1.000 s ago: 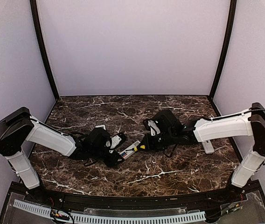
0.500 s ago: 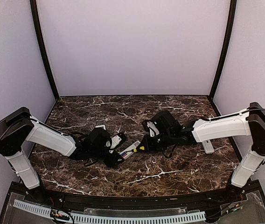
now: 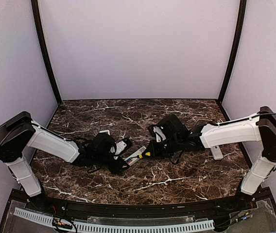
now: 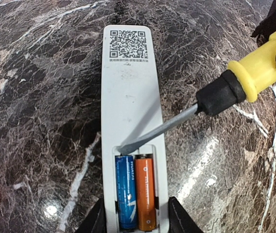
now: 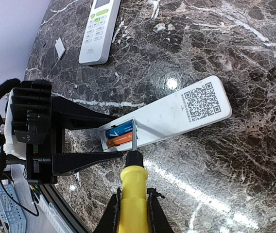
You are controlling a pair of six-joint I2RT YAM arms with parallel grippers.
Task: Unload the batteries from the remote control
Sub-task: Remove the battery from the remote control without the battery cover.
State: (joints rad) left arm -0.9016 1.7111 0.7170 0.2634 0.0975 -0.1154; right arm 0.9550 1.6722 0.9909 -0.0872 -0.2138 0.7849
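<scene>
1. The batteries lie side by side in the uncovered compartment at the near end of the remote control. That end sits between the two fingers of the left claw.
2. There are two cells. The blue one is on the left in the left wrist view and the orange one is on the right, both running lengthwise along the remote and touching each other. Each has small print along its side, too fine to read.
3. The remote control is a slim white bar lying back-up and flat on the desk, with a QR code printed near its far end.
4. The left claw pinches the remote control, one dark finger pressed against each long edge beside the compartment.
5. The screwdriver has a yellow handle, a black collar and a grey shaft. It slants down from the right, and its flat tip rests on the compartment's far edge, just above the blue cell's end.
6. The right claw is clamped on the screwdriver's yellow handle, well apart from the batteries.
7. In the right wrist view a second remote lies face-up farther off on the desk, with a small white cover beside it.
</scene>
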